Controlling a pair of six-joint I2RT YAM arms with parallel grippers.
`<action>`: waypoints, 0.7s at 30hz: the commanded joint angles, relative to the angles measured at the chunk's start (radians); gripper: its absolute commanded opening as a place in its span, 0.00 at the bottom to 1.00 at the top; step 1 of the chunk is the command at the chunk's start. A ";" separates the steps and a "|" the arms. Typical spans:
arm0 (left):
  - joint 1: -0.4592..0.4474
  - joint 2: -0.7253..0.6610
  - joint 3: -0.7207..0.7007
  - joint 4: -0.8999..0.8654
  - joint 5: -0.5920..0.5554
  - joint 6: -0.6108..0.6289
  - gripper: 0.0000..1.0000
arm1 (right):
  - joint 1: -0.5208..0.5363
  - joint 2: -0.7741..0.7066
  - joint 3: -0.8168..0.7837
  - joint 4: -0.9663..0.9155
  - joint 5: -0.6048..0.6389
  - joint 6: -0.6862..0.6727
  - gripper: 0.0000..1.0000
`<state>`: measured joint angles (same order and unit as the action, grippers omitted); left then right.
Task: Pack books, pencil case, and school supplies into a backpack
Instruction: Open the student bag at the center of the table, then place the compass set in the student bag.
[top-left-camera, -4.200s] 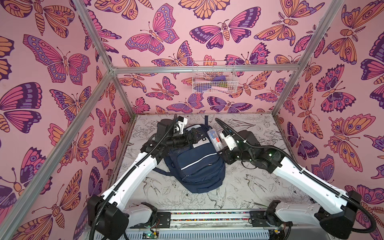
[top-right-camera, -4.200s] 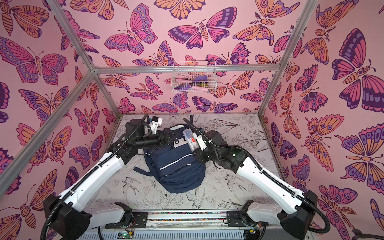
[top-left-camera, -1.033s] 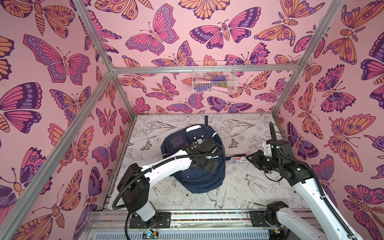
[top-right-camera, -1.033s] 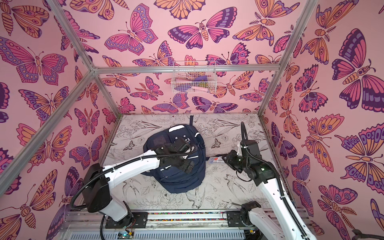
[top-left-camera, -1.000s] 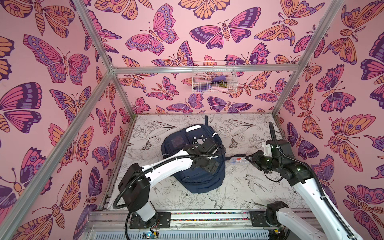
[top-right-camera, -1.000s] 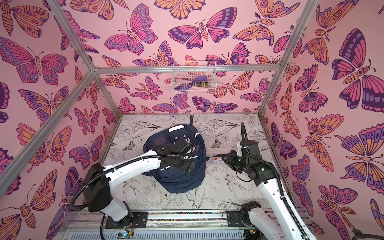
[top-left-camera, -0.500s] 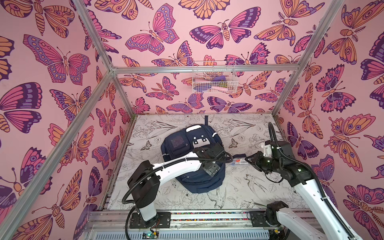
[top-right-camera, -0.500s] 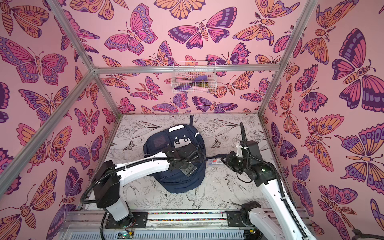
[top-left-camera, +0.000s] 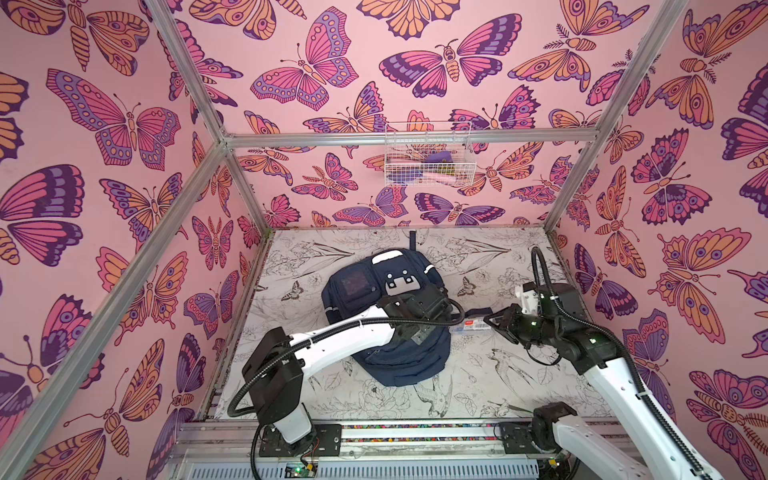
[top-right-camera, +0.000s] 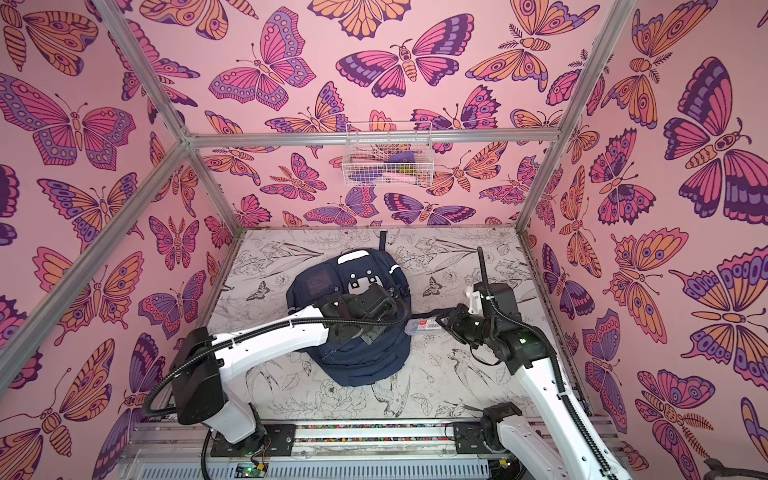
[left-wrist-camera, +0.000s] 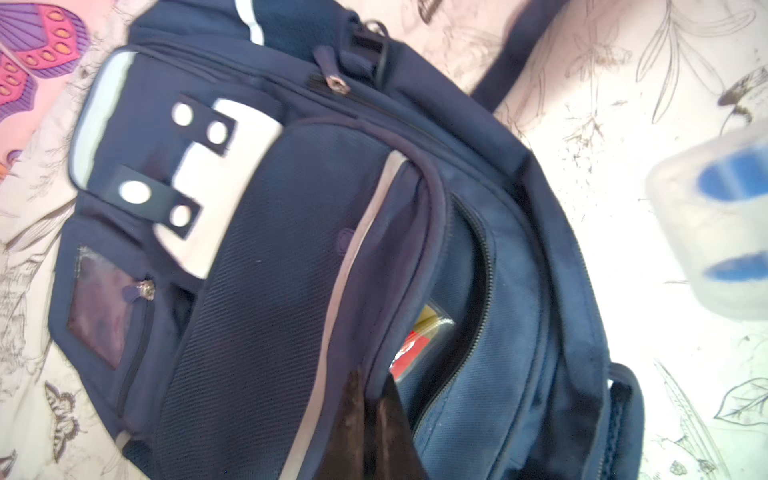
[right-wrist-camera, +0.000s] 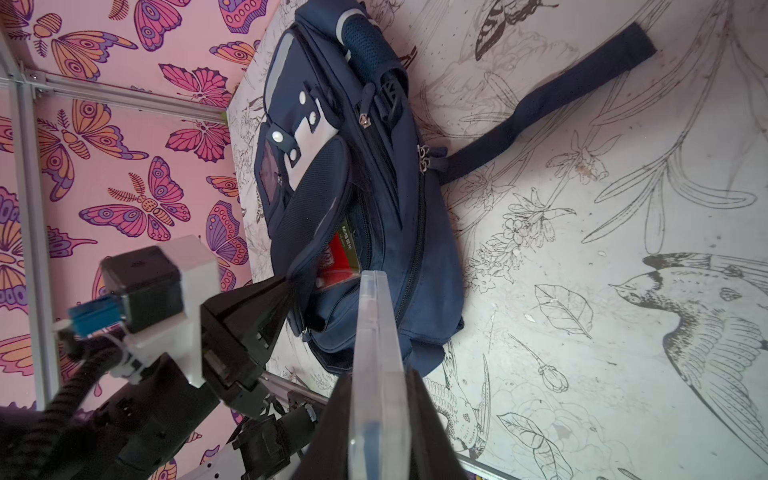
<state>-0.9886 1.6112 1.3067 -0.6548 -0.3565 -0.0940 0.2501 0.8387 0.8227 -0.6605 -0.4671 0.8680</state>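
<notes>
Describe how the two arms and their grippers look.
The left arm and right arm both have white shells, black joints and a black ribbed cable hose. The left gripper and right gripper have black wedge-shaped fingers. A white wrist camera mount carries a blue plug.

The light is soft and even with faint shadows, both top views sharp but bowed at the edges, while the left wrist view smears the backpack (left-wrist-camera: 291, 291), blurs the clear case (left-wrist-camera: 715, 224) and bleaches the table (left-wrist-camera: 602, 174).
</notes>
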 joint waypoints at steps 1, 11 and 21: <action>0.016 -0.089 -0.044 0.129 -0.037 0.035 0.00 | 0.035 0.005 -0.023 0.126 -0.056 0.040 0.00; 0.073 -0.282 -0.184 0.349 0.239 0.138 0.00 | 0.281 0.183 -0.035 0.466 0.011 0.123 0.00; 0.123 -0.375 -0.245 0.414 0.352 0.059 0.00 | 0.433 0.484 0.044 0.752 0.067 0.167 0.00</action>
<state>-0.8753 1.3117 1.0637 -0.3889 -0.0822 0.0044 0.6567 1.2766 0.8089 -0.0532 -0.4328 1.0058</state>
